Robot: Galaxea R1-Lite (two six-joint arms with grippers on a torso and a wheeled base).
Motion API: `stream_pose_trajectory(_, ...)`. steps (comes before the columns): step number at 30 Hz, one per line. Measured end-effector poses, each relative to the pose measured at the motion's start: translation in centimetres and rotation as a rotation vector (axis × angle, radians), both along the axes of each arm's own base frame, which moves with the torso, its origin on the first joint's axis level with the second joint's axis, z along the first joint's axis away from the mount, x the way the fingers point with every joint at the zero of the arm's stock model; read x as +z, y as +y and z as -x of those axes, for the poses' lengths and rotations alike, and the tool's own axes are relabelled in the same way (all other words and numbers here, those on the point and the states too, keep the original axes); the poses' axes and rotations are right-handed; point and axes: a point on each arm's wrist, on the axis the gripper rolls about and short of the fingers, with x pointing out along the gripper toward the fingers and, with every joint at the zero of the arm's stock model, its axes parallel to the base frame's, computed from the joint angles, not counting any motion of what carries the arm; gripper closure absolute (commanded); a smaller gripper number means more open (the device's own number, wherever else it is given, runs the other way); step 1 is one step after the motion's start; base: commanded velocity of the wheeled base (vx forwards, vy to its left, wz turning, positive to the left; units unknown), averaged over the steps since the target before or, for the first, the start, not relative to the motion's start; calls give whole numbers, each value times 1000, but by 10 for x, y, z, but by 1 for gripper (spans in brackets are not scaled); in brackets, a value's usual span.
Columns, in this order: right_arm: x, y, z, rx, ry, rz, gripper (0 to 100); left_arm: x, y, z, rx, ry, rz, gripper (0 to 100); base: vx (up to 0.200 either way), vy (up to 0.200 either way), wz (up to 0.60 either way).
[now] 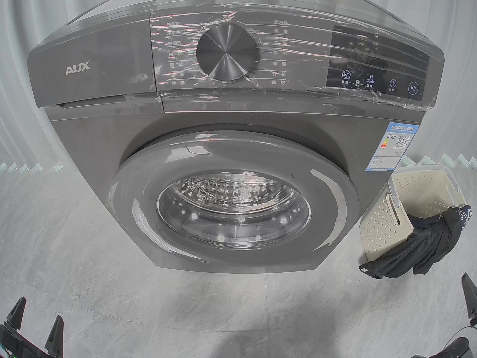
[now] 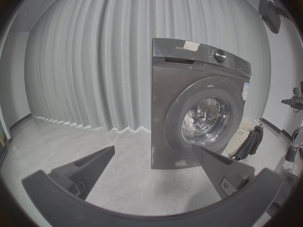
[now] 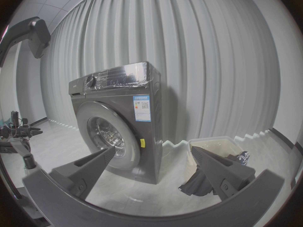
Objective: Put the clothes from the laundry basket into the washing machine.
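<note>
washing machine (image 1: pixel 238 125): stands on the floor (image 1: pixel 149 299) straight ahead, with its back toward the curtain (image 2: pixel 94 63). its round door (image 1: pixel 233 202) is shut flush against the front panel, and the drum is visible through the glass.

laundry basket (image 1: pixel 427 185): stands on the floor just beside the machine's right side, near the curtain hem. a dark garment (image 1: pixel 422 247) hangs over the basket's near rim and drapes down the outer wall to the floor.

left gripper (image 2: pixel 152 146): low at the left, fingers spread wide apart, nothing between them. it is well apart from the machine.

right gripper (image 3: pixel 153 148): low at the right, fingers spread wide apart, holding nothing. it is near the basket but apart from the garment.

open floor lies between both grippers and the machine front, and along the machine's left side.
</note>
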Motion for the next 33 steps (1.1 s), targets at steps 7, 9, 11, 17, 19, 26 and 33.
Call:
stream_pose_trajectory(7,13,3,-45,126,153,16,0,0,0,0,0,0,0,0,0,0,0)
stream_pose_trajectory(9,16,5,-59,165,180,18,0,0,0,0,0,0,0,0,0,0,0)
stream_pose_trajectory(11,18,8,-73,217,196,22,0,0,0,0,0,1,0,0,0,0,0)
stream_pose_trajectory(17,22,23,-106,330,242,33,0,0,0,0,0,0,0,0,0,0,0)
stream_pose_trajectory(19,24,29,-116,352,254,25,0,0,0,0,0,1,0,0,0,0,0)
stream_pose_trajectory(26,26,46,-147,356,269,-32,0,0,0,0,0,1,0,0,0,0,0)
stream_pose_trajectory(33,20,61,-175,365,301,-43,0,0,0,0,0,1,0,0,0,0,0)
